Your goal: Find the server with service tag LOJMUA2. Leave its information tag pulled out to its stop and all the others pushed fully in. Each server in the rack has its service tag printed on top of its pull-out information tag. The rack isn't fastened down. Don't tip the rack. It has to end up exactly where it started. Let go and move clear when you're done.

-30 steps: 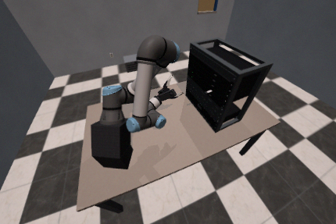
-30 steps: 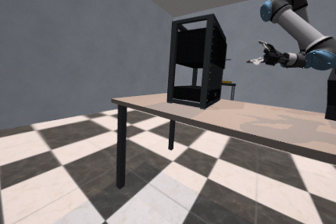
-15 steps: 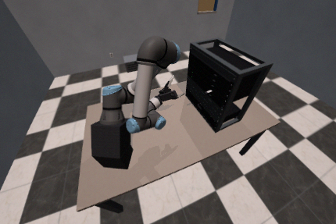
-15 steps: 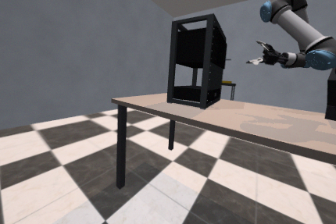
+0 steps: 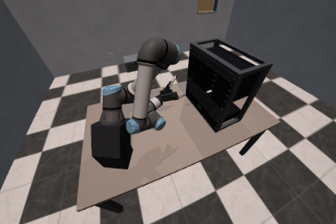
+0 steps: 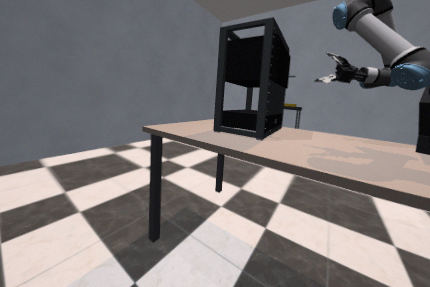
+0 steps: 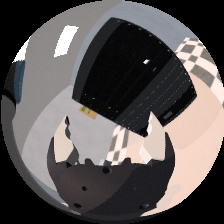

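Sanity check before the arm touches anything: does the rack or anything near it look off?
One pale information tag juts out from the front of the black open-frame server rack, mid-height; the others look flush. The rack stands upright on the tan table. The open tool hangs apart from it.
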`<state>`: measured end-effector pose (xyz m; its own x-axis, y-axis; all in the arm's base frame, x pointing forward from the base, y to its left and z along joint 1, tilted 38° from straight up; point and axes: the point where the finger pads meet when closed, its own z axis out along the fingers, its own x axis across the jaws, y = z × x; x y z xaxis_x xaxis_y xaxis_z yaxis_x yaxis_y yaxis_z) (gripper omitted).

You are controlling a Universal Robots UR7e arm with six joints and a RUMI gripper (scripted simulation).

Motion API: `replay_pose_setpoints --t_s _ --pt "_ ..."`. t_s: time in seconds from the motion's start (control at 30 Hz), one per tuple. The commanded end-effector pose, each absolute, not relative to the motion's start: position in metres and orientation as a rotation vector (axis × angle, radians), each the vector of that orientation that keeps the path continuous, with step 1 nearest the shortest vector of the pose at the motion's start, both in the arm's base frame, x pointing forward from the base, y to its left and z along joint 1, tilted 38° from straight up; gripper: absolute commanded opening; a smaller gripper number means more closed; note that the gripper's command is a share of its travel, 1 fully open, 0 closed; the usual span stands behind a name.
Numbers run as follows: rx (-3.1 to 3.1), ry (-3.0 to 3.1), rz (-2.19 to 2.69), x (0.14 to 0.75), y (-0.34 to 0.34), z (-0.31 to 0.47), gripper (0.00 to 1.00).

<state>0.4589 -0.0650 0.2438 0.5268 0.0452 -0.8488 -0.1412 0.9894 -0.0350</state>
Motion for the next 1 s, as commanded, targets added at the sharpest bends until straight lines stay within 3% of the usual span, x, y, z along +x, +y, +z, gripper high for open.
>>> replay_pose_setpoints --t_s 0.0,0.97 --pt "-0.088 1.018 0.122 0.461 -0.068 0.243 1.0" --pt "0.013 1.069 0.193 0.471 -0.087 0.231 1.0"
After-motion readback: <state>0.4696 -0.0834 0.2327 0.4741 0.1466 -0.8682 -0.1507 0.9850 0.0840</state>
